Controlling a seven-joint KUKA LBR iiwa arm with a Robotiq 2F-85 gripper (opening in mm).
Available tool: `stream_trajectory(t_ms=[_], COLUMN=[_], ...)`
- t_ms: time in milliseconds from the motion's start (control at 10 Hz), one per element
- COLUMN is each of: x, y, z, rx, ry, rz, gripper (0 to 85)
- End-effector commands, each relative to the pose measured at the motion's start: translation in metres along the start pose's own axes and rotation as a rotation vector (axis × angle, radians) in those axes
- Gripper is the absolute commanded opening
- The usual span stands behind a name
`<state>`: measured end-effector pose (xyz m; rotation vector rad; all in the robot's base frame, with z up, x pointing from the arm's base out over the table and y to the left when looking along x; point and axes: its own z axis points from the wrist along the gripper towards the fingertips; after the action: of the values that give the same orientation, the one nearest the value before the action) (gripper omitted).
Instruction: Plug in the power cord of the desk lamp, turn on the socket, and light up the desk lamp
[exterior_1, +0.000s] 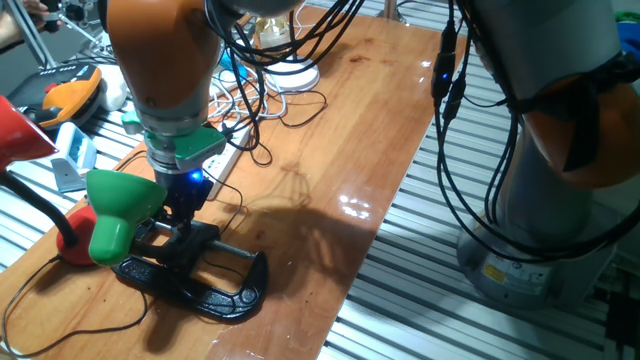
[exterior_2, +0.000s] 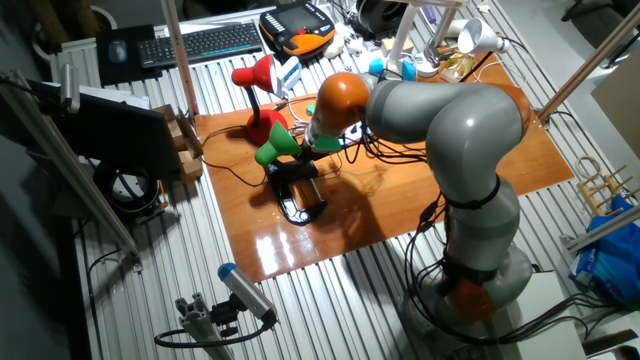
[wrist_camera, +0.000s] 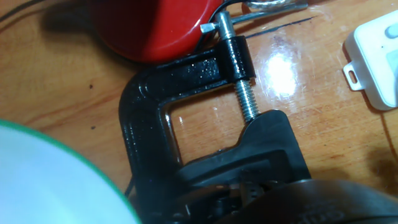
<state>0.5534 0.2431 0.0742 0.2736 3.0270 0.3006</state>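
Observation:
The desk lamp has a green cone shade (exterior_1: 120, 205) (exterior_2: 274, 147) and a black clamp base (exterior_1: 205, 283) (wrist_camera: 186, 118) lying on the wooden table. My gripper (exterior_1: 184, 222) (exterior_2: 312, 152) hangs right behind the shade, its fingertips down at the clamp's top, and it looks shut and empty. In the hand view a dark blur at the bottom edge hides the fingertips. The white socket strip (exterior_1: 222, 152) (wrist_camera: 377, 59) lies just beyond, mostly hidden by my hand. The thin black power cord (exterior_1: 60, 322) loops over the table's front left. Its plug is not visible. The shade shows no light.
A red lamp (exterior_1: 22, 128) (exterior_2: 254, 78) stands at the left, its red base (exterior_1: 76, 238) (wrist_camera: 152, 25) touching the clamp. White cables and a white round base (exterior_1: 290, 75) lie at the table's far end. The table edge (exterior_1: 350, 290) is close on the right.

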Motion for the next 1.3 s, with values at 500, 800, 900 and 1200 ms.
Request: stream_trajectory(t_ms=[500, 800, 900, 1200], x=[-0.0001, -0.0004, -0.0006, -0.0009], y=[-0.0008, -0.0016, -0.0020, -0.0030], z=[0.0020, 0.0025, 0.0027, 0.0027], rx=[-0.001, -0.001, 0.000, 0.003], ry=[0.000, 0.000, -0.001, -0.003], rz=[-0.002, -0.002, -0.003, -0.006], gripper=[0.0, 0.0, 0.0, 0.0])
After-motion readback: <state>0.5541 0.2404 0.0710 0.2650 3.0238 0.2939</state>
